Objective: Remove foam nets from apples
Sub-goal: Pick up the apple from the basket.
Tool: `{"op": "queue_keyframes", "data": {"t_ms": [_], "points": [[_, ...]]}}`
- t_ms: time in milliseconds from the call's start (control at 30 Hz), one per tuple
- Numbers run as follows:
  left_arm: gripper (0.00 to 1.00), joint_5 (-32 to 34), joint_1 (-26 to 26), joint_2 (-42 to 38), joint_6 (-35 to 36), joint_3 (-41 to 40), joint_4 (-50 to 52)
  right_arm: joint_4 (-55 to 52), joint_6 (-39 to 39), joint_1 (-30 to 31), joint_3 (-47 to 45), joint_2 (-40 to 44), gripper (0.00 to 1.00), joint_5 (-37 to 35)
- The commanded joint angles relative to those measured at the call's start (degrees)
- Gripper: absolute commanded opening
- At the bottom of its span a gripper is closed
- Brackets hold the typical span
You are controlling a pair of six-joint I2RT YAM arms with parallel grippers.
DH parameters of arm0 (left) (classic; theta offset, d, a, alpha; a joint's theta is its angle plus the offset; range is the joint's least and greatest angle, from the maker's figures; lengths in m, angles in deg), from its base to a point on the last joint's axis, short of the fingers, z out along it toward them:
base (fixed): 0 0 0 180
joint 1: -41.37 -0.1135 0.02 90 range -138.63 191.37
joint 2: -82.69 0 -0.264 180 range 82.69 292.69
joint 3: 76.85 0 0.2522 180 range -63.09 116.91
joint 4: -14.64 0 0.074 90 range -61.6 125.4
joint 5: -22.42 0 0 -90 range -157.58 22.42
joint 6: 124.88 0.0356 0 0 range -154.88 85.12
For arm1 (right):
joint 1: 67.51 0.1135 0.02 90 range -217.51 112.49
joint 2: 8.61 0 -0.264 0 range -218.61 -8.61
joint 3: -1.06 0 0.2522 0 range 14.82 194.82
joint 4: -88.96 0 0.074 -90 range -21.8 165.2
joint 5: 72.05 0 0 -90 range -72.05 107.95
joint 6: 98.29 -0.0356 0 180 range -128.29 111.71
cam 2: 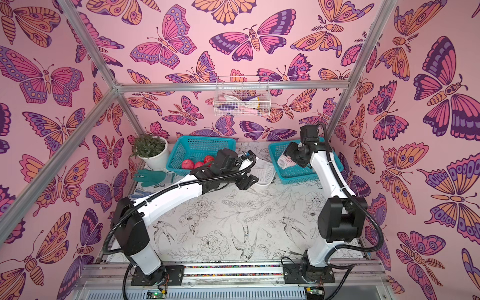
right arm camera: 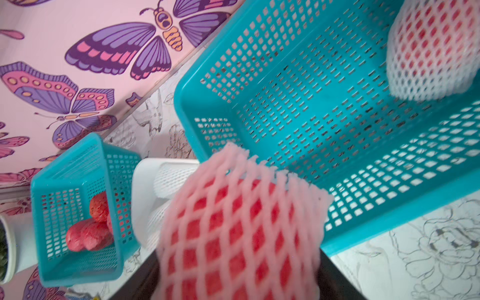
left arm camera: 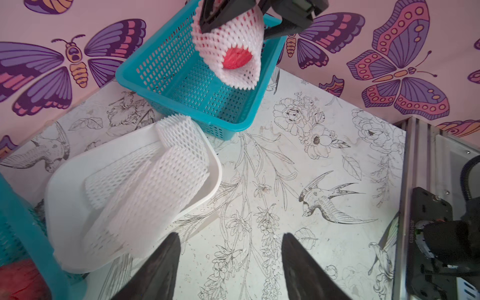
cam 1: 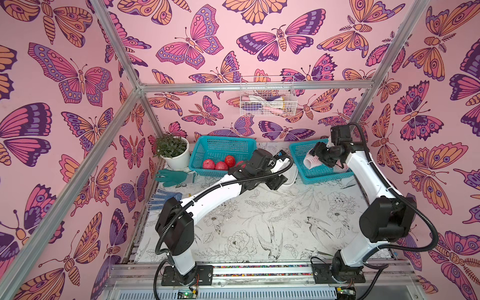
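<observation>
My right gripper (right arm camera: pixel 239 275) is shut on an apple still in its foam net (right arm camera: pixel 239 228), holding it above the right teal basket (cam 1: pixel 319 179). The net's open end shows red apple in the left wrist view (left arm camera: pixel 233 58). A second netted apple (right arm camera: pixel 431 52) lies in that basket. Bare red apples (cam 1: pixel 220 163) sit in the left teal basket (cam 1: pixel 223 148). Empty foam nets (left arm camera: pixel 155 181) lie in the white tub (left arm camera: pixel 215 166) between the baskets. My left gripper (left arm camera: pixel 230 235) hangs open and empty over the table just beside the tub.
A potted plant (cam 1: pixel 172 150) stands at the back left corner. A green glove (cam 1: pixel 171 176) and a blue-dotted glove (cam 1: pixel 161 198) lie along the left edge. A wire basket (cam 1: pixel 267 101) hangs on the back wall.
</observation>
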Motion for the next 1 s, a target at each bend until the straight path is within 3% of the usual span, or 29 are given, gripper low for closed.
{"op": "queue_keyframes", "data": {"t_ms": [0,333,567,967], "points": [[0.6,-2.4,1.7,-2.8,-3.9,-2.7,-2.5,0.7,-2.6,3.4,-3.0,3.6,0.53,1.2],[0.47,-0.7,2.7,-5.6,-9.7,-11.3,-12.8,5.6,-9.9,12.0,-16.1,14.4,0.53,-0.5],[0.44,-3.4,2.9,-7.0,-13.1,-16.9,-20.9,6.0,-11.8,14.4,-21.2,18.3,0.53,-0.7],[0.43,-4.3,3.1,-3.7,-12.7,-15.1,-21.2,6.4,-13.7,15.6,-25.3,21.5,0.53,0.9]]}}
